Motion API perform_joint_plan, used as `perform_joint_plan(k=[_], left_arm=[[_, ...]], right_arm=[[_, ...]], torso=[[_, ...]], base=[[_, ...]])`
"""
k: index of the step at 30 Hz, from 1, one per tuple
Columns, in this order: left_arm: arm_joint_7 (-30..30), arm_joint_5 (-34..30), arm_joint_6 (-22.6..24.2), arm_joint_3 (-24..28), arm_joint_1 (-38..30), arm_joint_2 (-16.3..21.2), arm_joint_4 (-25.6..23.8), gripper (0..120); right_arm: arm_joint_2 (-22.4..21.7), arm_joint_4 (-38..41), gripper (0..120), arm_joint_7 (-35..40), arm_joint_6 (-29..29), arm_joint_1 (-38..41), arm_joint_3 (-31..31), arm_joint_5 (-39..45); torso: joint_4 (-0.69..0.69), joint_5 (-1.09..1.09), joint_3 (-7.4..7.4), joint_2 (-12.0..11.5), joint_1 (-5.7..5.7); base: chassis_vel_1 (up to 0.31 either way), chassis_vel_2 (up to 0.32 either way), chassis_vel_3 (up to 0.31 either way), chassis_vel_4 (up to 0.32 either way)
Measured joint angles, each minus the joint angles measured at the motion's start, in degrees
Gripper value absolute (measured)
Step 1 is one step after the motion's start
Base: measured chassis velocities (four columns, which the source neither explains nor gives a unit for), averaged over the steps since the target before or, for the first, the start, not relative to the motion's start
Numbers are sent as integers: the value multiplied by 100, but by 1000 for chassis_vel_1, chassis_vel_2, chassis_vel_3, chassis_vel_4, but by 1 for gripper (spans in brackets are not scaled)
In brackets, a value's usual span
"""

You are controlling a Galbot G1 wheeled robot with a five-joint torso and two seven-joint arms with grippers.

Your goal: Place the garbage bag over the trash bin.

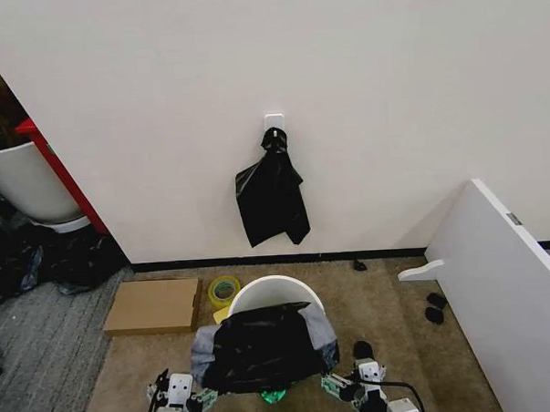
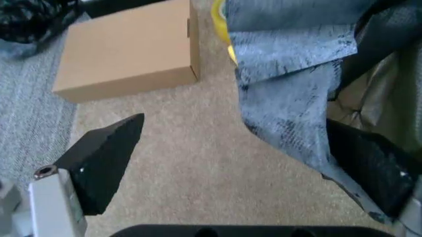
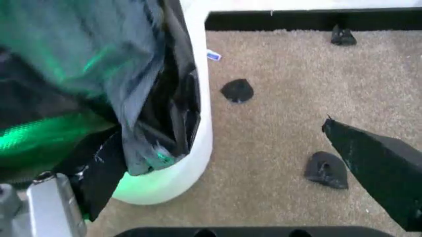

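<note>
Both grippers sit lowest in head view: left gripper (image 1: 178, 399) at 7 o'clock, right gripper (image 1: 363, 385) at 5 o'clock; garbage bag (image 1: 263, 346) stretched between them, draped over near rim of trash bin (image 1: 277, 289) w/ far rim bare at 12; left jaws spread, one finger inside bag's edge (image 2: 290, 98), not clamped; right jaws spread too, one finger tucked under bag at bin wall (image 3: 197, 133); no readable writing; cardboard box (image 1: 152, 305) at 9 on carpet (image 1: 397, 292).
</note>
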Motion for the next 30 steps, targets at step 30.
perform_joint_plan(k=[30], left_arm=[[2080, 2778, -2717, -291, 397, 283, 612, 100]], right_arm=[[-625, -621, 100, -2664, 2619, -494, 782, -1788]], torso=[[0, 0, 0, 0, -1]], base=[[0, 0, 0, 0]])
